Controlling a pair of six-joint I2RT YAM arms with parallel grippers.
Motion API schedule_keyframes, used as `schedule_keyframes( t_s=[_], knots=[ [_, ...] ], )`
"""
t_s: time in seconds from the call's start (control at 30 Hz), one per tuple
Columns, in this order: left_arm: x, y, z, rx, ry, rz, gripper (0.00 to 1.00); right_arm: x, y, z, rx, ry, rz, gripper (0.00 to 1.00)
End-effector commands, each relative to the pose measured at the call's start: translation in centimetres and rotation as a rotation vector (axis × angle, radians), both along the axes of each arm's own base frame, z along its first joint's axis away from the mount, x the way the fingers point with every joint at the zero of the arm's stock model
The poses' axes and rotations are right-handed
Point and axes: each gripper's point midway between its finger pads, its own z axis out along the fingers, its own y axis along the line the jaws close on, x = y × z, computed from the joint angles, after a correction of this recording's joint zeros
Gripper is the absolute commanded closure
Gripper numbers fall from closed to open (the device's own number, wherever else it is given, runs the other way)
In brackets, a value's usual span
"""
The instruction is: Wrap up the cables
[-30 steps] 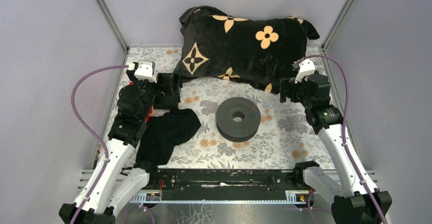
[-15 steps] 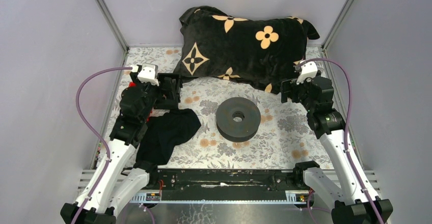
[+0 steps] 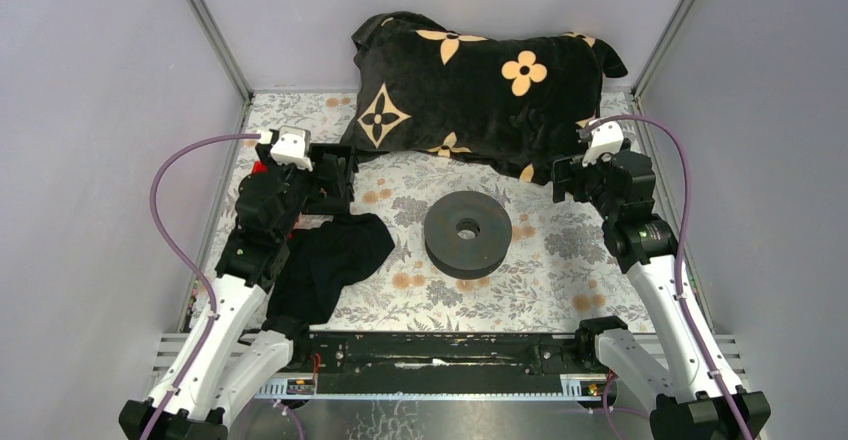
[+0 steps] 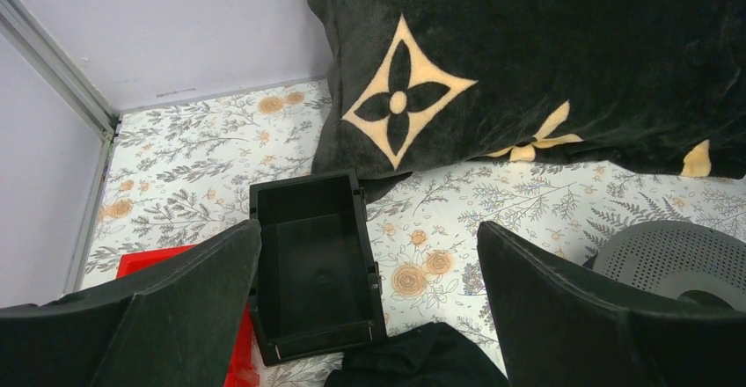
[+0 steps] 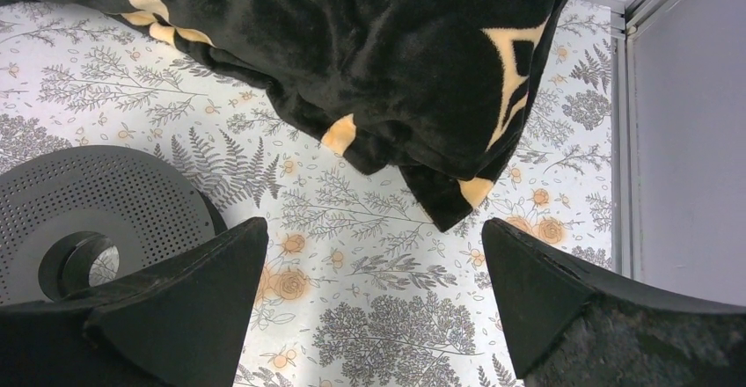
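From my remote seat I see both arms raised over the floral-printed table cover [image 3: 560,260], each at its own side. The left gripper [image 3: 335,178] hangs with its fingers spread wide and nothing between them. Through its wrist camera the left gripper [image 4: 369,227] looks down on an open, empty black plastic box [image 4: 312,264], which sits just beside a flat red piece [image 4: 145,259] at the left. A crumpled black cloth [image 3: 330,260] lies nearer to me than that box and runs toward the left arm's base. The right gripper [image 3: 562,178] is just as wide, also holding nothing. Its own view shows the right gripper [image 5: 374,224] above bare tablecloth, near the corner of the black plush pillow with tan flower motifs [image 5: 352,53] that fills the back of the table. The big black disc-shaped spool with a perforated top face [image 3: 467,233] rests flat in the middle of the table, between the two arms and apart from both. It shows at the right edge of the left wrist view and at the left edge of the right wrist view. As for the thin cables, I cannot say from my three views where they lie.
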Motion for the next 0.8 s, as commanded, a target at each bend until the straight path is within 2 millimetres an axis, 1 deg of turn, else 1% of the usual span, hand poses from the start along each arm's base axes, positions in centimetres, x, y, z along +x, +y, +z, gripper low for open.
schedule_keyframes(
  t_s=[0.0,0.2,0.3,0.77],
  knots=[
    [-0.17,0.48,1.15,0.002,-0.046,0.014,0.00,0.33,-0.41,1.66,-0.007,-0.074,-0.009,0.01],
    [-0.12,0.52,1.01,0.002,-0.039,0.019,0.00,0.33,-0.22,1.41,-0.001,-0.065,0.001,0.01],
    [-0.07,0.83,1.13,0.001,-0.038,0.037,0.00,0.38,-0.53,1.43,-0.005,-0.066,-0.014,0.01],
    [0.00,0.70,0.80,0.005,-0.033,0.030,0.00,0.40,-0.61,1.21,-0.015,-0.057,-0.014,0.01]
  ],
)
